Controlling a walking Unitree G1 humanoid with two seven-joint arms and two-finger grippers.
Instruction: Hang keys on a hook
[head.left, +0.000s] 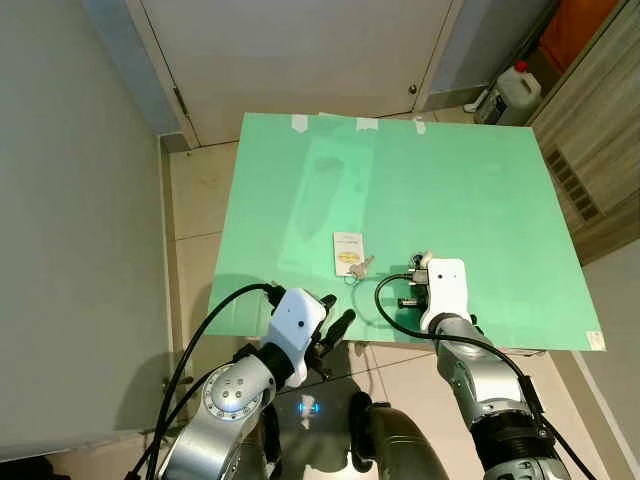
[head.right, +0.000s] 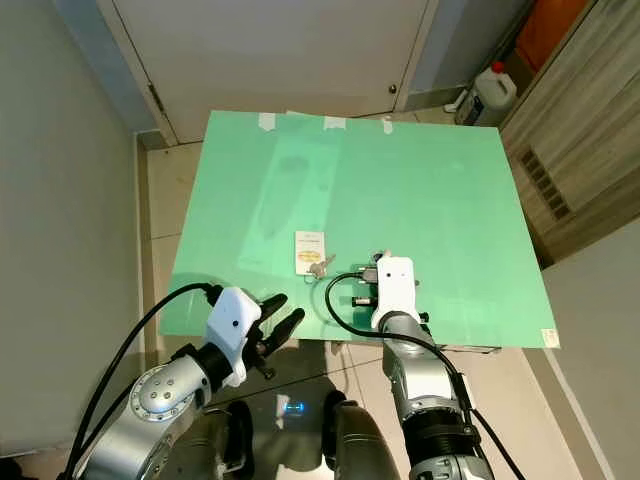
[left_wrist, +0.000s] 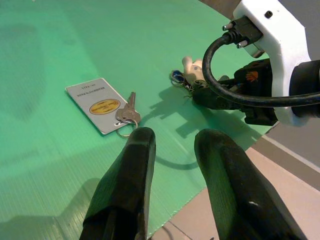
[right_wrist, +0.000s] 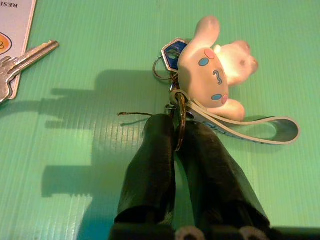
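Right gripper (right_wrist: 175, 132) fingers pinch the keyring (right_wrist: 179, 107) by the plush charm (right_wrist: 216, 82); lift straight, keep pinch tight. Left gripper (left_wrist: 172, 145) fingers spread, idle near desk (head.left: 480, 180) edge.

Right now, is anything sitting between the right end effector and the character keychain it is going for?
Nothing visible is. The right end effector is already closed on the ring of the character keychain on the green board. No hook is identifiable.
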